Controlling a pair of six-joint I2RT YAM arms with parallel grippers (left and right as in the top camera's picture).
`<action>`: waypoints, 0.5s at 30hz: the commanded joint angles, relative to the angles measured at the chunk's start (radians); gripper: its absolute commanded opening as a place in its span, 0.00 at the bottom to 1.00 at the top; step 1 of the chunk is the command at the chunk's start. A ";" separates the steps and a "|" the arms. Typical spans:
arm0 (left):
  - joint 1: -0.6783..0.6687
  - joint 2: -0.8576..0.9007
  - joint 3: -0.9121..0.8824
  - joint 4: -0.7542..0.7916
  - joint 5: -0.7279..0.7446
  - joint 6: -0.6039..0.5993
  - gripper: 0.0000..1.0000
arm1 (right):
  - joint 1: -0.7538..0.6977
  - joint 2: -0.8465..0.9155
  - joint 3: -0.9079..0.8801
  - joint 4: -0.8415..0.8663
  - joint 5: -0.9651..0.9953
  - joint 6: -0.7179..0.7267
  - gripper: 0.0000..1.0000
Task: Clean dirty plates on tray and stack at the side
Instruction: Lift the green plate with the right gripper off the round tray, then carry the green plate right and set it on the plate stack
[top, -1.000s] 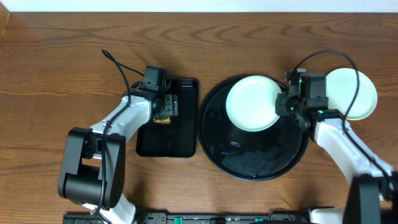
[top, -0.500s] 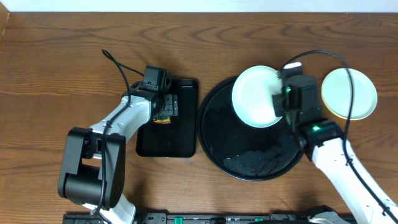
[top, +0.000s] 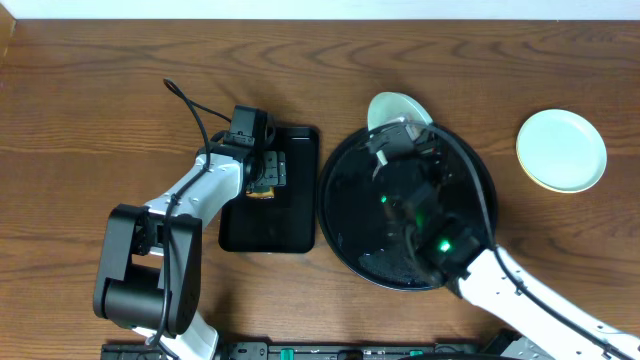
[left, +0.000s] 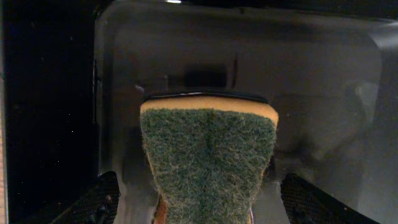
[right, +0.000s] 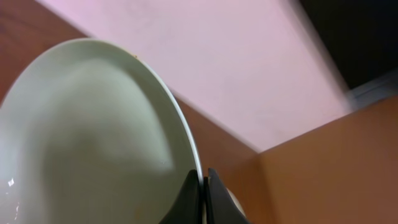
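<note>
Since a second ago the right arm (top: 520, 295) has risen and turned its gripper over the round tray, carrying the pale mint plate (top: 395, 105) off the tray floor. The left arm (top: 190, 195) has not moved.

The brown wooden table (top: 90, 120) fills the overhead frame. The round black tray (top: 345, 220) sits right of centre, glossy, with the right arm's dark wrist hanging over it and green lights glowing on that wrist. The rectangular black tray (top: 270, 225) lies just left of it.

The right gripper (top: 393, 130) is pinched tight on the mint plate's rim. The plate is tipped up on edge over the round tray's upper rim, and in the right wrist view its hollow face fills the left half.

At the far right of the overhead frame, well apart from the round tray, a second mint plate (top: 561, 150) rests on a yellow plate (top: 535, 182), whose edge peeks out below.

The left gripper (top: 262, 172) hovers over the rectangular tray's upper part with its jaws spread wide. A sponge (left: 208, 162), green scouring face forward and yellow behind, stands between the fingers (left: 102, 199) with a gap on either side.
</note>
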 joint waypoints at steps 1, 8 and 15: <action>0.001 0.009 -0.001 0.001 -0.013 -0.003 0.84 | 0.067 -0.016 0.016 0.045 0.208 -0.162 0.01; 0.001 0.009 -0.001 0.001 -0.013 -0.003 0.84 | 0.111 -0.015 0.016 0.052 0.234 -0.170 0.01; 0.001 0.009 -0.001 0.001 -0.013 -0.003 0.84 | 0.110 -0.015 0.016 0.051 0.234 -0.161 0.01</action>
